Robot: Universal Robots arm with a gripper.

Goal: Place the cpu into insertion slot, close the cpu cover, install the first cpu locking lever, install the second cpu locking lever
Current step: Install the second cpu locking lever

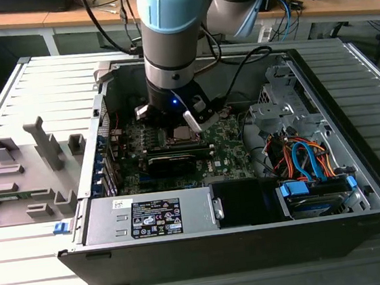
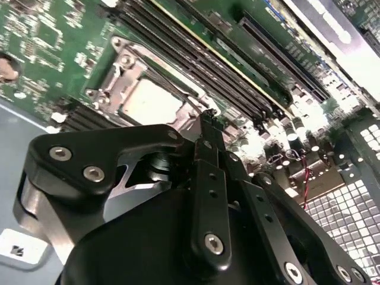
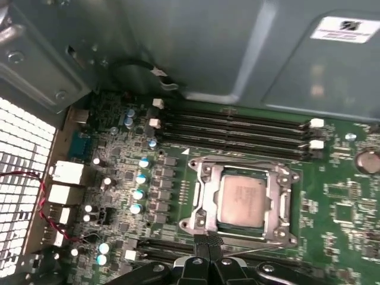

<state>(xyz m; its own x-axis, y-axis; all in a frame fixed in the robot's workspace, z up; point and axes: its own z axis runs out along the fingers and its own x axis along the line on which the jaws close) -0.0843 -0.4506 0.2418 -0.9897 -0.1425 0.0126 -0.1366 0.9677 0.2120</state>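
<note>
Seen from the exterior view: an open black desktop computer case [image 1: 255, 241] lying on its side on a ribbed grey table [image 1: 26, 268], with a light-blue and silver robot arm [image 1: 164, 23] reaching straight down into it over the green circuit board [image 1: 228, 153]. To the exterior view's left of the case, a grey moulded fixture tray [image 1: 23, 173]; inside the case, along the near wall, a grey metal power supply box [image 1: 150, 215], and toward the exterior view's right a bundle of blue and orange cables [image 1: 307, 159]. In the first wrist view, the small flat square cpu with its silvery-grey metal top [image 3: 242, 200] seated flat in the square metal-rimmed insertion slot [image 3: 196, 221], with the thin silvery-grey cpu cover frame [image 3: 278, 205] lying down around it, the chip showing through the window. Just beside the socket, rows of long black memory slots [image 3: 237, 127]. Same chip [image 2: 151, 102] and cover [image 2: 127, 70] visible past the tool in the second wrist view. Black two-fingered gripper [image 3: 209, 242] low over the board at the cover's edge, fingertips [image 2: 206, 122] drawn together with no visible gap. A thin metal lever rod [image 3: 255, 250] running off right beside the tips; cannot tell whether pinched between them or merely touched.
</note>
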